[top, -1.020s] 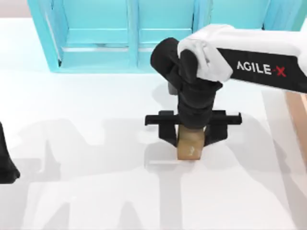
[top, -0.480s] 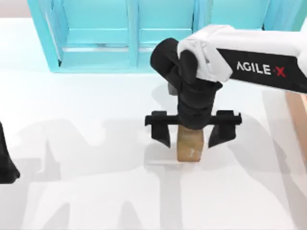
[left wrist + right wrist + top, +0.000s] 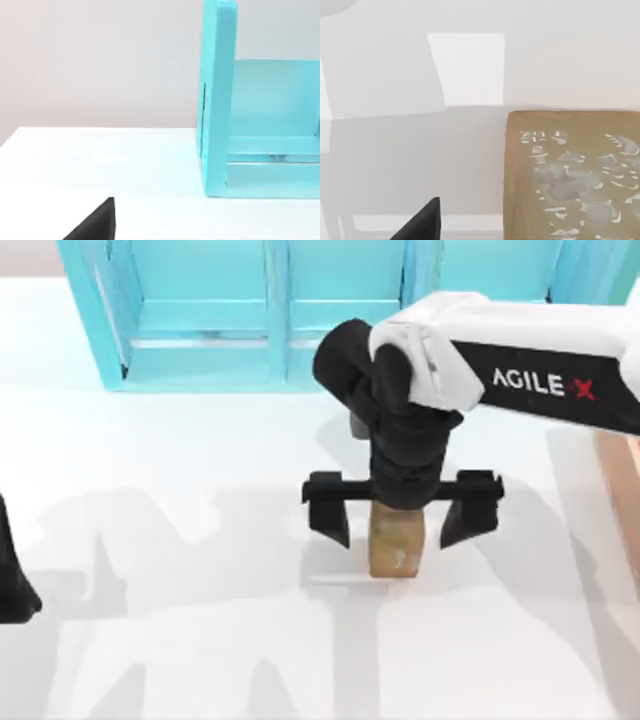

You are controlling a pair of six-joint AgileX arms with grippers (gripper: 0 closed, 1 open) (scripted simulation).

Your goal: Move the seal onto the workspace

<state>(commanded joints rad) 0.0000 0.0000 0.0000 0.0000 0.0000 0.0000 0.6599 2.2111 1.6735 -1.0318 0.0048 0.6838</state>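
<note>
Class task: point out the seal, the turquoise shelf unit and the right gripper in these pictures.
seal (image 3: 396, 552): top view, its tan upper face.
turquoise shelf unit (image 3: 275, 310): top view, a front upright.
right gripper (image 3: 397, 525): top view, midway between its open fingertips.

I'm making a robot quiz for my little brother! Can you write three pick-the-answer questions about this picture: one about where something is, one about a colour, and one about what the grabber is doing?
1. Where is the seal?
A. in the shelf unit
B. on the white tabletop
C. on the left arm

2. What colour is the shelf unit?
A. turquoise
B. red
C. black

3. How is the right gripper?
A. shut on the seal
B. open, one finger on each side of the seal
C. parked at the table's left edge

Answers: 1 B, the seal stands on the tabletop. 2 A, its walls are turquoise. 3 B, gaps show between its fingers and the seal. The left arm sits parked at the left edge.
</note>
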